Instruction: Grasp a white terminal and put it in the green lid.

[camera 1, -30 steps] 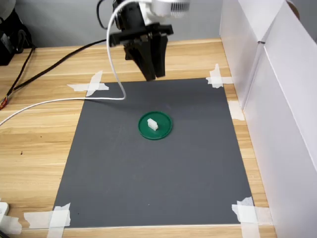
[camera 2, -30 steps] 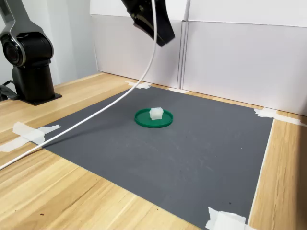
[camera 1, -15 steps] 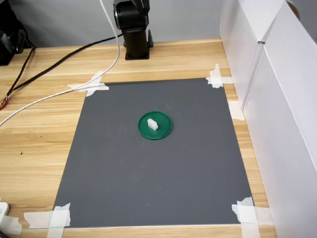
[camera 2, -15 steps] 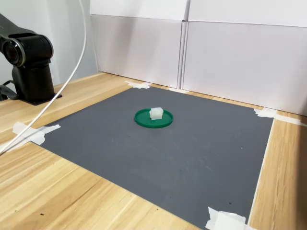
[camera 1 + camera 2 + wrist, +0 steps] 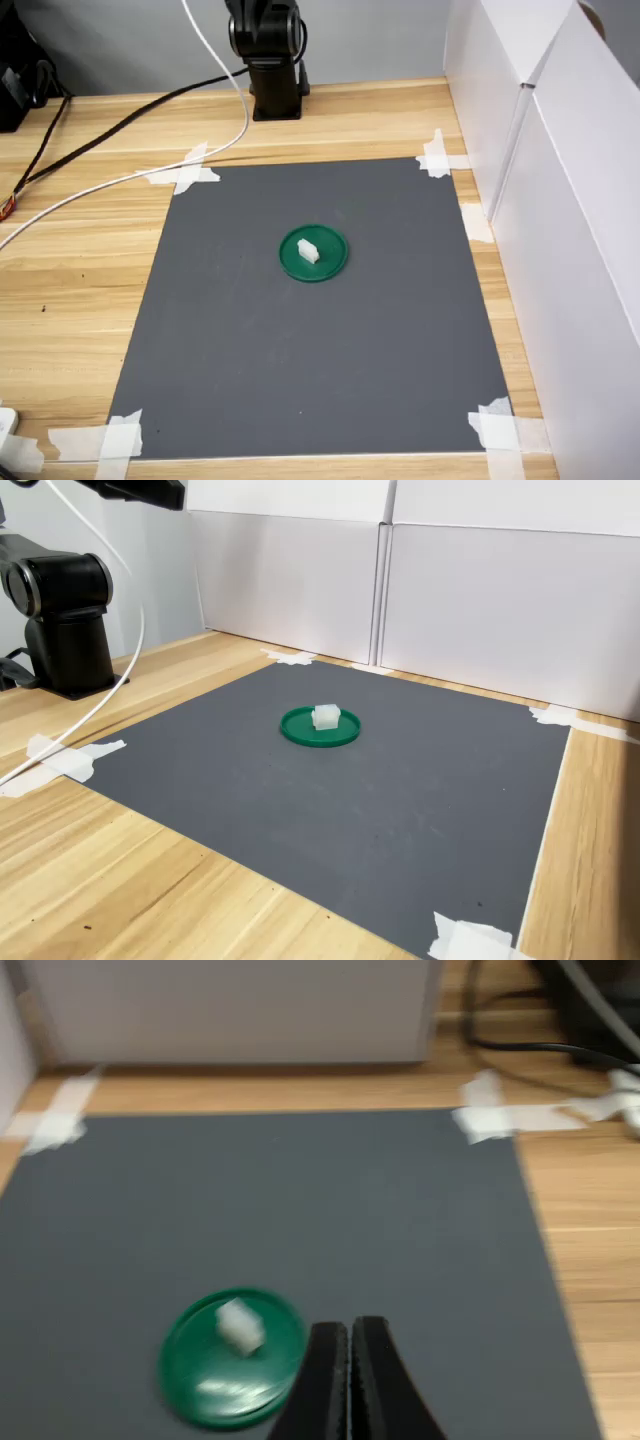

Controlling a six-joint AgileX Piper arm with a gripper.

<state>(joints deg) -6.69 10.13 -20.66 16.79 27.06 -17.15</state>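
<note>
Already the white terminal (image 5: 307, 250) lies inside the green lid (image 5: 329, 262) mid-mat, so the task looks finished. Since a second ago the arm has lifted away from above the lid. The wrist view shows the gripper (image 5: 349, 1345), its jaws closed and empty, raised beside the lid.

Arm base: matte black cylindrical column (image 5: 272, 60) on a square black foot, with a rounded black joint housing (image 5: 55, 585). White round cable (image 5: 215, 45) runs from the arm. Gripper (image 5: 349, 1345): two slim black tapered fingers (image 5: 322, 1380).

White terminal (image 5: 307, 251) in green lid (image 5: 328, 262), mid-mat (image 5: 300, 350).
</note>
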